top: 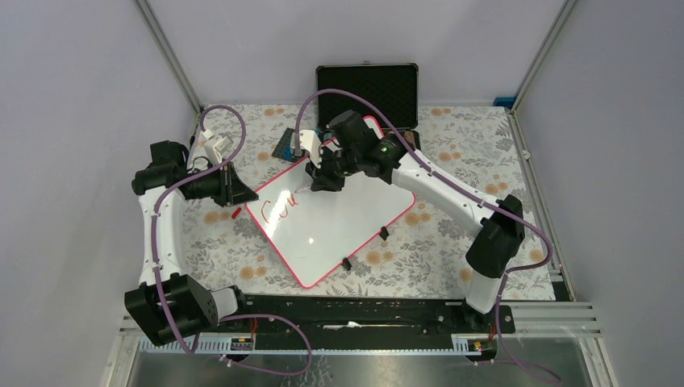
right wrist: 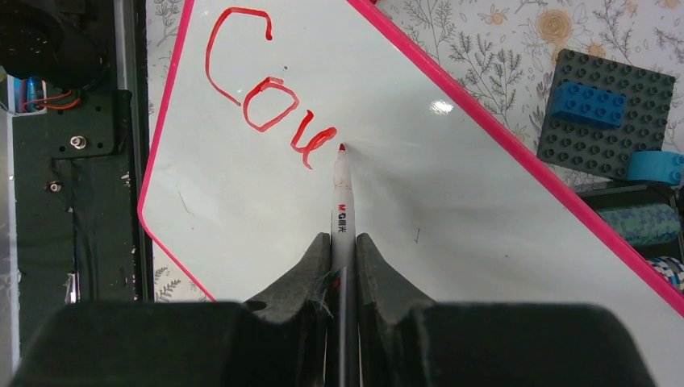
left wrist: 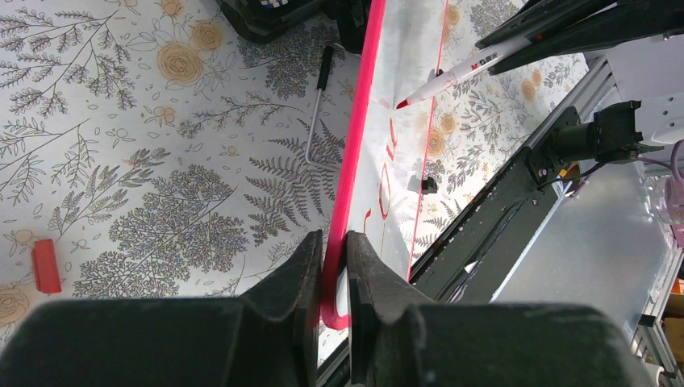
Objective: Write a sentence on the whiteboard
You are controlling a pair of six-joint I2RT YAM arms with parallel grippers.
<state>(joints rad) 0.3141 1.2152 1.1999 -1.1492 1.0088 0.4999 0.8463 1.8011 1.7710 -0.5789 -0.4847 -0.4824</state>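
Note:
The whiteboard [top: 339, 222] lies tilted on the floral cloth, with a pink-red frame and two black clips on its near right edge. Red letters "Cou" [right wrist: 266, 113] stand on it, the only part of the sentence showing; they also show in the top view [top: 284, 208]. My left gripper [left wrist: 333, 266] is shut on the whiteboard's pink frame [left wrist: 348, 177] at its left corner. My right gripper [right wrist: 344, 246] is shut on a white red-tipped marker [right wrist: 342, 205]. The marker's tip [right wrist: 341, 148] sits at the board just right of the "u".
A black case [top: 367, 87] stands open behind the board. A dark brick baseplate [right wrist: 606, 113] with blue bricks lies beside the board's far edge. A red marker cap [left wrist: 46, 265] lies on the cloth left of the board. A metal hex key [left wrist: 316, 113] lies near the frame.

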